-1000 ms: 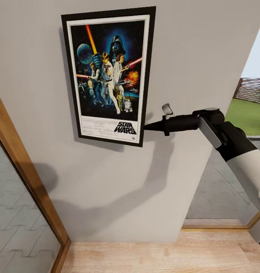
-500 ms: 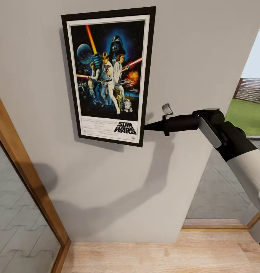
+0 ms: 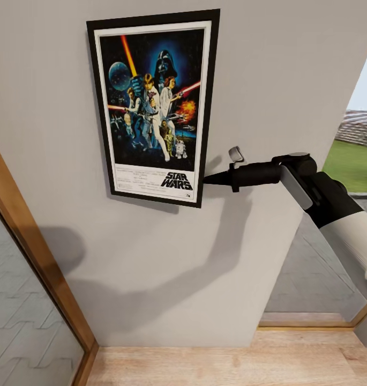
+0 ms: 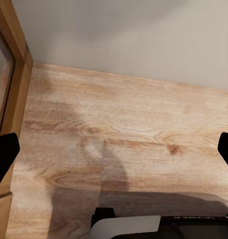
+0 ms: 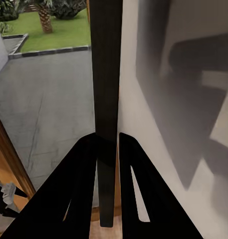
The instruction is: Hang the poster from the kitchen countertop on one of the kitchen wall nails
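While your right gripper (image 3: 206, 179) clamps the poster's (image 3: 154, 104) frame edge low on its right side, poster sits a little off grey wall (image 3: 269, 80) | nail hidden behind it, can't confirm hook | let go unhooked & it drops to wood floor (image 4: 118, 134) | pull back crooked & frame gets dragged off | left gripper (image 4: 114, 154) fingers spread wide, holding nothing

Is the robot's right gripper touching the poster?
Touching. In the right wrist view, the right gripper has its two fingers closed on the poster frame's black edge. The head view shows its tip meeting the frame's lower right side.
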Controlling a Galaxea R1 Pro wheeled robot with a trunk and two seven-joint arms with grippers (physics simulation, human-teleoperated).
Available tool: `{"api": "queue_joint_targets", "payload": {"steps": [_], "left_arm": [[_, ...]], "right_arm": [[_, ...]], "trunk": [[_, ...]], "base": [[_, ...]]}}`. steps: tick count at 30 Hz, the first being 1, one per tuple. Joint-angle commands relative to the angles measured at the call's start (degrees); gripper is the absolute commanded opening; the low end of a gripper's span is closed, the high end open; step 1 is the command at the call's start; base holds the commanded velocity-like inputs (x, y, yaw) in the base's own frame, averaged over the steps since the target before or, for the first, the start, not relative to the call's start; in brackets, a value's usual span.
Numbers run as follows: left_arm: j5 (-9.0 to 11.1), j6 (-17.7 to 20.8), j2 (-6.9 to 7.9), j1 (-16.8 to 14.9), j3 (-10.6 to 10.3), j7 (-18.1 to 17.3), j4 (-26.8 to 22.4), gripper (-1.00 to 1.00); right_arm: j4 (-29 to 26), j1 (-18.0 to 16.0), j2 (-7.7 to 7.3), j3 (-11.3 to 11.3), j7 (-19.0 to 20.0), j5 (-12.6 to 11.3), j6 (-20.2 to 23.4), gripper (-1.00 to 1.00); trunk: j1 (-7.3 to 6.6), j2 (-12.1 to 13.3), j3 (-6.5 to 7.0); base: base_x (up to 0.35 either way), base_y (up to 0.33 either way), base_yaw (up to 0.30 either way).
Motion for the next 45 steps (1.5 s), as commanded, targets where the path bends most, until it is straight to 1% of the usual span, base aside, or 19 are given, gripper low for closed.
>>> {"api": "queue_joint_targets", "payload": {"steps": [1,4,27,29,34,45], "left_arm": [[0.1,0.0,-0.2,0.0,0.5,-0.2,-0.4,1.0],[0.0,0.0,-0.23,0.0,1.2,-0.2,-0.5,1.0],[0.0,0.0,-0.26,0.0,1.2,-0.2,-0.5,1.0],[0.0,0.0,0.25,0.0,1.2,-0.1,-0.3,1.0],[-0.1,0.0,0.64,0.0,1.2,-0.1,-0.2,1.0],[-0.1,0.0,0.77,0.0,1.2,0.0,-0.1,1.0]], "right_arm": [[-0.1,0.2,0.27,0.5,-0.2,-0.6,0.7,-1.0],[-0.1,1.0,0.38,0.4,-0.2,-0.6,0.7,-1.0],[-0.2,0.9,0.38,0.4,-0.2,-0.6,0.7,-1.0],[-0.2,1.1,0.38,0.4,-0.2,-0.6,0.5,-1.0],[-0.4,1.2,0.38,0.3,-0.2,-0.6,0.3,-1.0],[-1.0,1.2,0.38,0.3,-0.1,-0.6,0.3,-1.0]], "trunk": [[0.04,-0.1,-0.12],[0.04,-0.1,-0.12],[0.04,-0.1,-0.12],[0.04,-0.1,-0.12],[0.04,-0.1,-0.12],[0.04,-0.1,-0.12]], "base": [[0.0,0.0,0.0],[0.0,0.0,0.0],[0.0,0.0,0.0],[0.0,0.0,0.0],[0.0,0.0,0.0],[0.0,0.0,0.0]]}}
